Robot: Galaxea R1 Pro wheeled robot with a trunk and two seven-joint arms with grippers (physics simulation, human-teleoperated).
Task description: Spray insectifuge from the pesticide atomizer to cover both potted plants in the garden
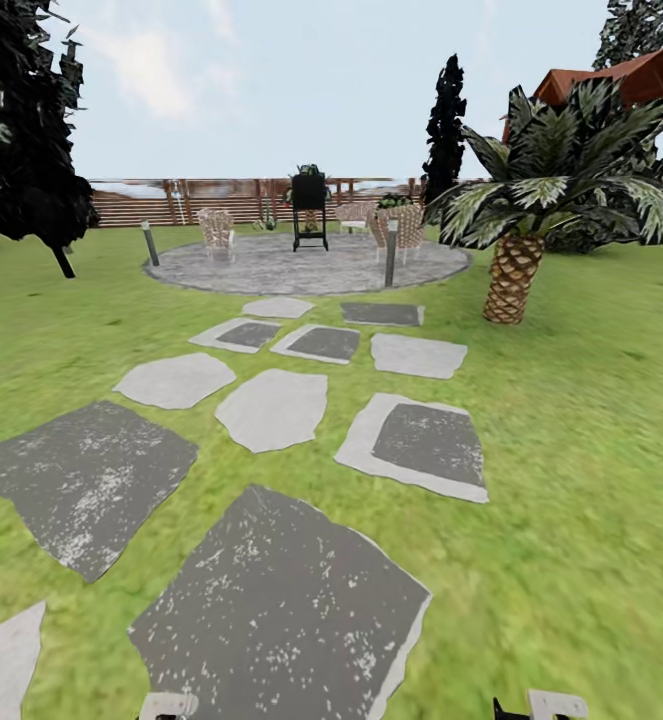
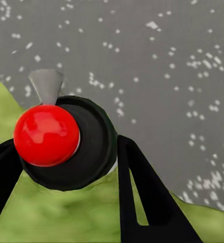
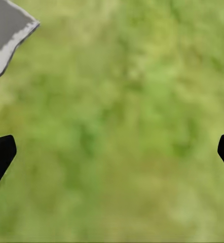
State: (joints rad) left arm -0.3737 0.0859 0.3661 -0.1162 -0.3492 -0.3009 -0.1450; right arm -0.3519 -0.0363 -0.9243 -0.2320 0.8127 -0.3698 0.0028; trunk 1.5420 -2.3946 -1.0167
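Clamping the round, red-capped pesticide atomizer [image 2: 66,142], left claw [image 2: 66,167]; right claw [image 3: 112,157] spread over mottled lawn [image 3: 122,101].

Far patio furniture [image 1: 311,212] too small, indistinct

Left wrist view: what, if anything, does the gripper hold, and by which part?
The left gripper holds the pesticide atomizer, its fingers clamped on the dark body below the red spot.

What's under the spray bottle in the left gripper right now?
Below the spray bottle, held between the left gripper's fingers, lie a speckled grey stepping stone and lawn. The bottle hides the stone's edge directly beneath it.
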